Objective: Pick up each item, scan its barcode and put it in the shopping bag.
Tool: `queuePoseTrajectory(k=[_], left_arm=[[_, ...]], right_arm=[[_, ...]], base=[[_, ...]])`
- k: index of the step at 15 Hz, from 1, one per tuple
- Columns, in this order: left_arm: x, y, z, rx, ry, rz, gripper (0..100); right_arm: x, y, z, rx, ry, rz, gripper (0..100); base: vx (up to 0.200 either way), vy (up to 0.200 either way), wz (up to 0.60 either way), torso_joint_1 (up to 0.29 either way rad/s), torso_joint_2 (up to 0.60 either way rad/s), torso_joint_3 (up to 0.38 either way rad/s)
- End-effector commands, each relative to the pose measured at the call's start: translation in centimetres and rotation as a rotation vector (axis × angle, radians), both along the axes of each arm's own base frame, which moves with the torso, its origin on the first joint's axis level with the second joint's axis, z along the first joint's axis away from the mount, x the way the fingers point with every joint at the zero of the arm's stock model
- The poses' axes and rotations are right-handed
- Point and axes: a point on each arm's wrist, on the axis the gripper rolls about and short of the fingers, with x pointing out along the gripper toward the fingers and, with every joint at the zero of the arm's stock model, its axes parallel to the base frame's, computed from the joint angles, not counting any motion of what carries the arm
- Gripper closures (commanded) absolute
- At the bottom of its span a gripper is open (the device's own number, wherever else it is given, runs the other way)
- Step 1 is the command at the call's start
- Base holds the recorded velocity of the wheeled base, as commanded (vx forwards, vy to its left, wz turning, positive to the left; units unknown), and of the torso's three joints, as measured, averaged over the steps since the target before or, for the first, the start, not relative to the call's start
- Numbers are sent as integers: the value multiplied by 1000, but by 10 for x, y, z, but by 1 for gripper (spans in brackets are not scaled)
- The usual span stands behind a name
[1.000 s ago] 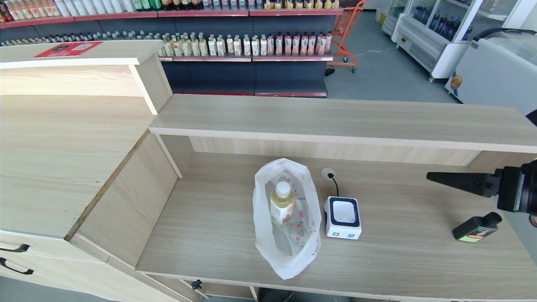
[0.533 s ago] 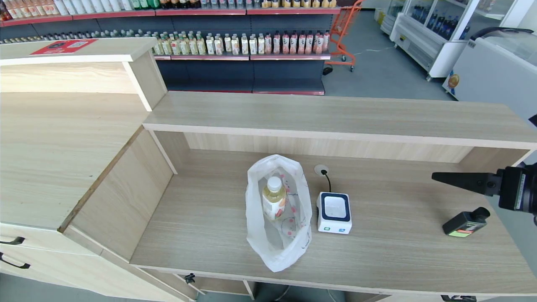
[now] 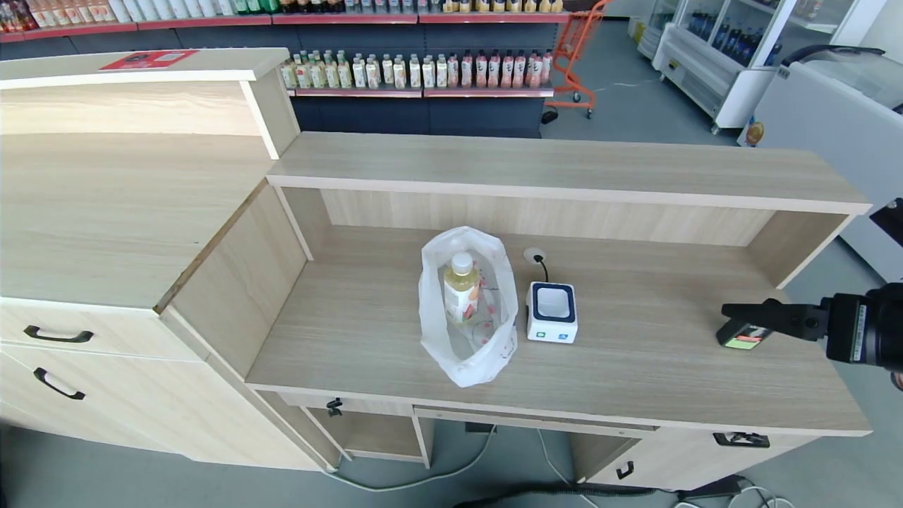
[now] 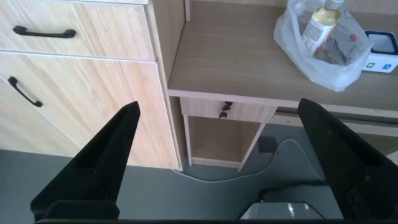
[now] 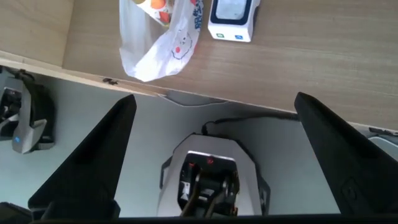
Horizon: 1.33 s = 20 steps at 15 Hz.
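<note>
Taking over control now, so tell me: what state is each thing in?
shopping bag: open, standing on the counter, bottle inside.
bottle: capped, upright in the bag.
barcode scanner: beside the bag, cable attached.
dark item: standing on the counter, unbagged.
left gripper: open, empty.
right gripper: open, empty.

Left pincer (image 4: 219, 104) hangs with its two dark fingers (image 4: 99, 168) spread wide, high before the bench (image 4: 230, 62), above grey floor (image 4: 205, 193). On the bench sits the white shopping bag (image 4: 323, 59) with a bottle (image 4: 320, 23) upright inside, and the scanner (image 4: 380, 53) just beside it. Beside the bench are drawers (image 4: 74, 68) with black handles (image 4: 43, 31); under it a cable (image 4: 283, 148) trails.
</note>
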Motion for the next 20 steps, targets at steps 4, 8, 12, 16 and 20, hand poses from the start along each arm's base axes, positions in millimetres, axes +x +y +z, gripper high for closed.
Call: queuePoseTrajectory(k=[4, 8, 12, 16, 20], left_arm=[[0, 0, 0, 3, 0, -1, 0], [0, 0, 0, 3, 0, -1, 0], [0, 0, 0, 5, 0, -1, 0], [0, 0, 0, 3, 4, -1, 0], [0, 0, 0, 3, 1, -1, 0]], right_arm=[[3, -3, -8, 0, 32, -15, 0], [23, -32, -28, -162, 77, -64, 0], [37, -43, -35, -245, 107, -117, 0], [31, -51, -43, -367, 178, -106, 0], [43, -57, -53, -458, 235, -163, 0]], base=[[0, -200, 0, 1, 2, 4], [0, -200, 0, 4, 0, 5], [0, -200, 0, 4, 4, 2], [0, -200, 0, 2, 2, 4], [0, -200, 0, 5, 2, 2]])
